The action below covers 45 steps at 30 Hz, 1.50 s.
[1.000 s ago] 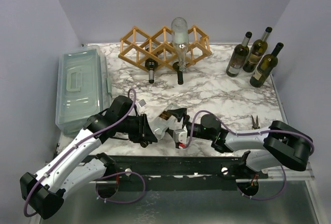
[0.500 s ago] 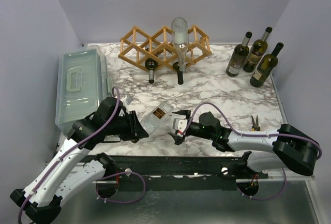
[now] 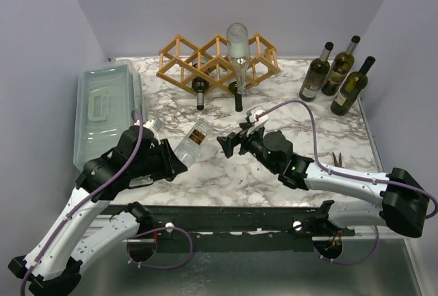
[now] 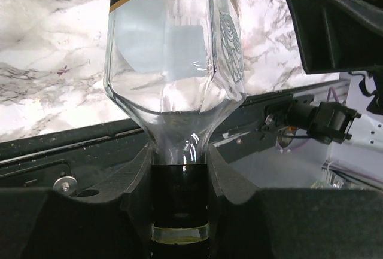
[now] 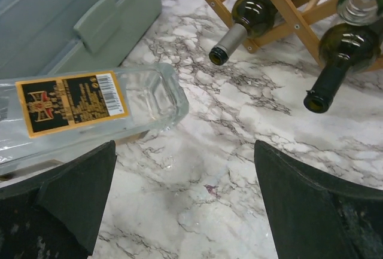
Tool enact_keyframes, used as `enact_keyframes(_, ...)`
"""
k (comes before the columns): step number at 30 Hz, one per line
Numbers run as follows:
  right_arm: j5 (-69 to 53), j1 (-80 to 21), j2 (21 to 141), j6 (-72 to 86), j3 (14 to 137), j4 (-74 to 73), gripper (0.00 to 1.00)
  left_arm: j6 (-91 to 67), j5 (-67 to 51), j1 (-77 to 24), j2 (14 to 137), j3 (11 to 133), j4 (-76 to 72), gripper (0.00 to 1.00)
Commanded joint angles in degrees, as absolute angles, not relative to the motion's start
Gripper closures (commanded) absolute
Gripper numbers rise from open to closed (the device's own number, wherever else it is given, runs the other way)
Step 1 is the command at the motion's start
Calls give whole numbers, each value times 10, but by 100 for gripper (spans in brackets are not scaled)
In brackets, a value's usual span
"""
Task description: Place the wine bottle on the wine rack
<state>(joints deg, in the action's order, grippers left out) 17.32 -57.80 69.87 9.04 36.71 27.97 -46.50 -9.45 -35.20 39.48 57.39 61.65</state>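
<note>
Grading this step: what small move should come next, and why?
Probably the left gripper should carry the clear bottle toward the rack: it is shut on the neck, while the right gripper stands open, holding nothing.

Wine bottle (image 3: 194, 140): clear glass, squarish body, black label with gold border and barcode, dark cap. Neck clamped between the fingers of the left gripper (image 3: 168, 162), base pointing far-right, body tilted. Sits over the near-left part of the table, well apart from the rack.

Wine rack (image 3: 205, 60): light-brown wooden lattice, row of diamond cells, standing at the far edge, centre-left. Two dark bottles (image 3: 200, 89) in its cells, necks pointing near.
</note>
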Motion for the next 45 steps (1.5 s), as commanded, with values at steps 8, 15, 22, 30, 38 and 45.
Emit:
enact_keyframes(8,289,-580,668,196,406,142,0,-493,-4,-350,399,698,520,100)
enact_keyframes(15,336,-562,669,226,457,41,0,-479,49,-350,451,745,486,100)
enact_keyframes(22,330,-549,647,226,449,31,0,-485,92,-350,500,786,416,100)
enact_keyframes(30,336,-543,640,221,444,9,0,-459,107,-340,581,852,348,100)
enact_keyframes(38,329,-533,630,218,437,-16,0,-463,33,-264,668,895,263,100)
enact_keyframes(45,327,-523,623,214,422,-10,0,-488,-52,-195,755,922,170,100)
